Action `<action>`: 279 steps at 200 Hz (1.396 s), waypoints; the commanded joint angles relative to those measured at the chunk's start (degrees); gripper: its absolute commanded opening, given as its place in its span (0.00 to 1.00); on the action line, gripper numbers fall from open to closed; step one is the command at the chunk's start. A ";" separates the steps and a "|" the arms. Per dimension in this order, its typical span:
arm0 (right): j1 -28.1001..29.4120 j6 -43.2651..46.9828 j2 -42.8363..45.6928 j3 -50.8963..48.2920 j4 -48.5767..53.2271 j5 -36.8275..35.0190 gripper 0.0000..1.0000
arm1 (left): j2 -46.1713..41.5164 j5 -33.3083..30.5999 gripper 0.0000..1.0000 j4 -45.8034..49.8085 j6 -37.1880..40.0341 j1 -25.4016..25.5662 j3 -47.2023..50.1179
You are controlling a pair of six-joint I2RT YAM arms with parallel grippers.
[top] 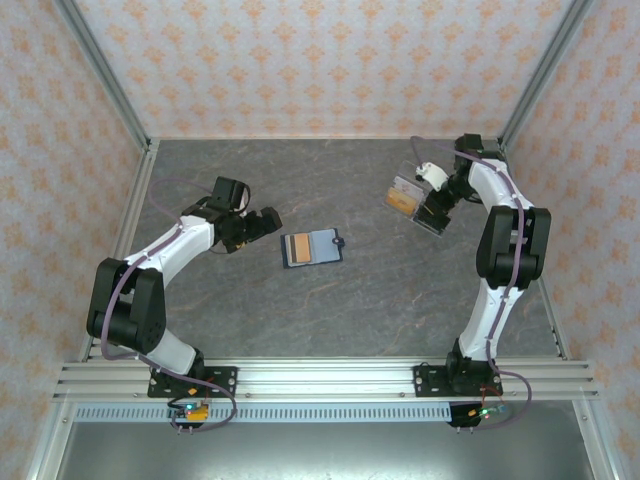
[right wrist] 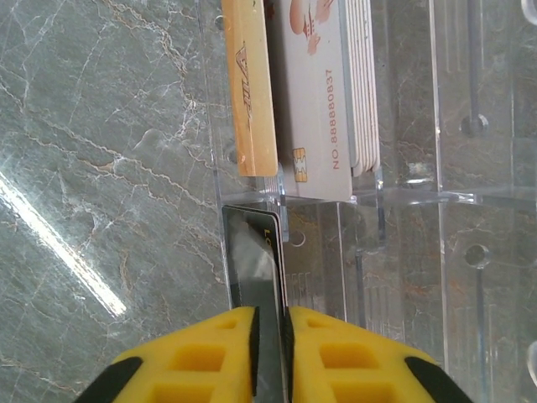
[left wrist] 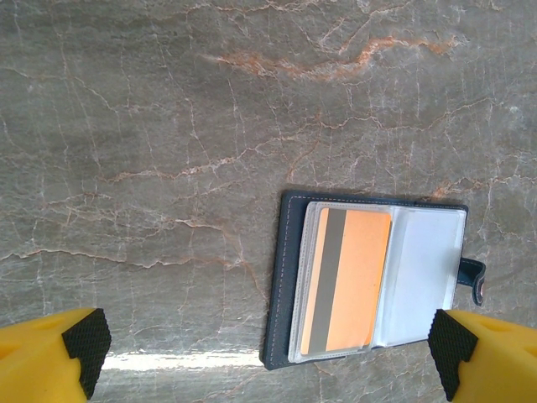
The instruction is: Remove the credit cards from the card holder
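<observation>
Card holder [left wrist: 284,277] open, orange card [left wrist: 357,277] inside, left fingers [left wrist: 84,344] apart; right fingers [right wrist: 210,353] flank dark card [right wrist: 252,260], grip unclear.

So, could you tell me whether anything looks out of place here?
Nothing spilled or damaged; the card holder lies open, slightly askew on the table, with one orange card still in its clear sleeve.

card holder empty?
No, an orange card sits in a clear sleeve of the open card holder.
</observation>
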State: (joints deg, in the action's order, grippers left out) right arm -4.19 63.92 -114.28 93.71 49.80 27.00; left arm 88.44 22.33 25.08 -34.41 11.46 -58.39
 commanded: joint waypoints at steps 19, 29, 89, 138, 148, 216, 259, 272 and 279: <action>-0.16 0.34 0.36 -1.48 -2.45 0.37 0.19 | 0.11 0.70 1.00 -0.57 0.74 -0.20 0.44; -0.21 -0.05 1.09 -1.50 -2.48 0.94 0.19 | 0.11 0.72 1.00 -0.55 0.75 -0.19 0.47; 2.46 -11.97 8.36 -1.96 -3.12 6.87 0.32 | -2.00 -0.46 1.00 -0.46 -0.13 -0.09 1.32; 9.87 -44.44 13.50 -7.40 -14.24 10.84 0.33 | -2.16 0.53 1.00 -1.04 -0.91 0.56 2.13; 12.56 -49.30 13.60 -7.89 -14.74 11.84 0.34 | -2.00 0.66 1.00 -1.25 -1.21 0.88 2.23; 34.42 -74.01 8.93 -13.72 -28.21 9.54 0.34 | -0.60 0.19 1.00 -3.36 -4.19 3.85 3.46; 40.24 -92.34 3.37 -15.06 -35.87 5.49 0.33 | 0.58 -1.93 1.00 -3.17 -7.54 4.36 3.68; 41.10 -94.46 1.56 -14.66 -36.17 4.76 0.32 | 0.84 -1.84 1.00 -3.26 -7.99 4.49 3.72; 41.57 -94.71 0.66 -14.36 -36.10 4.40 0.32 | 1.00 -1.83 1.00 -3.43 -8.12 4.58 3.79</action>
State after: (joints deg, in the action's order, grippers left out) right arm 36.53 -21.04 -110.78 79.55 17.85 34.44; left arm 88.42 22.04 22.65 -40.53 15.55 -55.66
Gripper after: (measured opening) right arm 0.320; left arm 0.999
